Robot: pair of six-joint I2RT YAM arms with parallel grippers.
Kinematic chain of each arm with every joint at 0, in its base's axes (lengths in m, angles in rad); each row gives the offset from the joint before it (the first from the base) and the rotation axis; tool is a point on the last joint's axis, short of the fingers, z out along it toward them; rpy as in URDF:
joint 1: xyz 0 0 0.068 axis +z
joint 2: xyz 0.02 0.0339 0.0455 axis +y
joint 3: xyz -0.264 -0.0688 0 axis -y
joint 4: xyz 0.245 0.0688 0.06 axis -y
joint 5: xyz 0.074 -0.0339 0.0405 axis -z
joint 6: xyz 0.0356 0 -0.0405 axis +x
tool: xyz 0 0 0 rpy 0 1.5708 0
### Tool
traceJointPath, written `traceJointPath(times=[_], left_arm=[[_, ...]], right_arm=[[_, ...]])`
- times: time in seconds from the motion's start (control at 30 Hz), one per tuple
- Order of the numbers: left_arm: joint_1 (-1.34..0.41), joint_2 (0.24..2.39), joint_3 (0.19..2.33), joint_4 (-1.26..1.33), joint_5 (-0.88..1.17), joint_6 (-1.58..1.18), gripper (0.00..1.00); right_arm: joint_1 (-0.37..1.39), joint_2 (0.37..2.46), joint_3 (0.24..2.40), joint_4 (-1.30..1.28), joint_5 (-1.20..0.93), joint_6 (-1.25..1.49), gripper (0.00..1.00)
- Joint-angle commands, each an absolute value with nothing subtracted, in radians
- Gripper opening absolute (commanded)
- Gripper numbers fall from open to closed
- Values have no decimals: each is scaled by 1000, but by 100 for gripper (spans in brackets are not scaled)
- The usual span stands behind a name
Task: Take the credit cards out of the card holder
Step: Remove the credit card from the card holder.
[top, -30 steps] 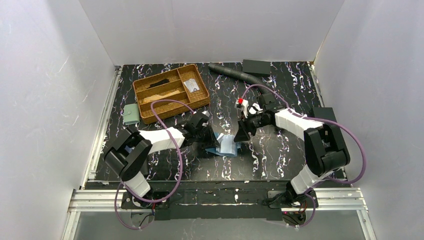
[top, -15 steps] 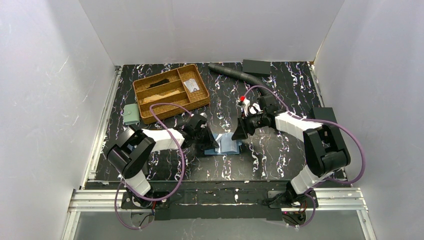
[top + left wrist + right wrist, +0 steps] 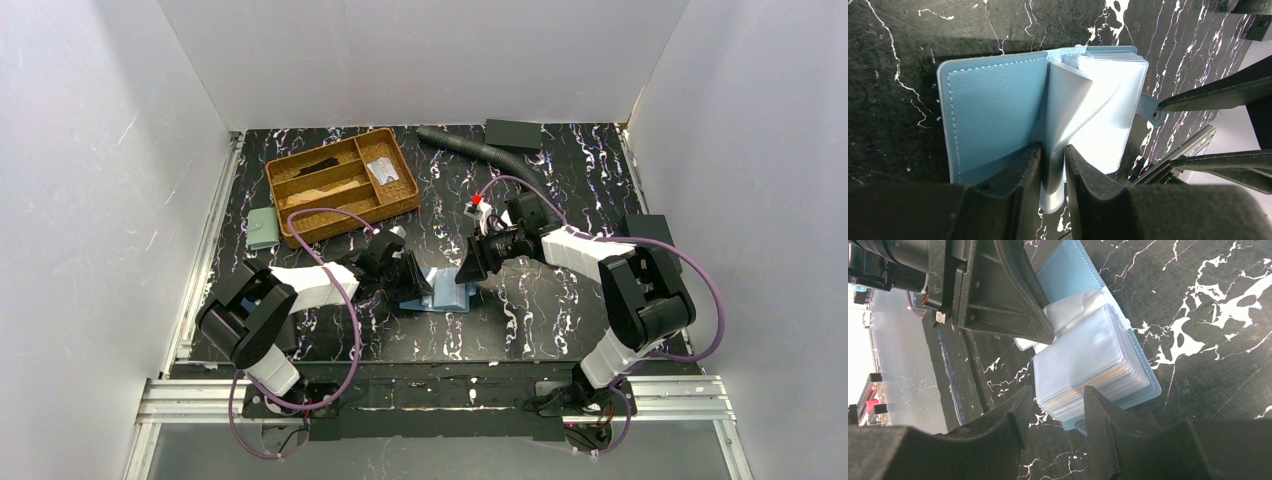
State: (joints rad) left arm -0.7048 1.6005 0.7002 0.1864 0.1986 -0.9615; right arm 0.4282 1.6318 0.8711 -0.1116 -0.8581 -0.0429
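The small teal-blue bifold card holder (image 3: 447,290) is lying open on the black marbled bench (image 3: 560,310). The left end effector (image 3: 1052,155) is opening its fingers around one clear plastic sleeve (image 3: 1060,115); the right end effector (image 3: 1058,397) is straddling the sleeve stack (image 3: 1088,360), fingers spread.

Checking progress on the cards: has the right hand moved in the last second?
Yes. In the top view the right hand has slid left, toward the wicker tray's side, and now sits over the card holder's right half.
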Motion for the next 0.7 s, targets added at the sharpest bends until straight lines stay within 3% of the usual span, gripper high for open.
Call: traceJointPath(times=[0.0, 0.27, 0.67], left_arm=[[-696, 1560, 686, 167, 181, -940, 23], [-696, 1518, 668, 166, 166, -918, 28], [-695, 1470, 648, 148, 150, -865, 32]], right_arm=[[449, 1652, 867, -69, -858, -11, 50], [470, 1678, 879, -86, -782, -6, 44], [478, 1704, 876, -55, -827, 57, 49]])
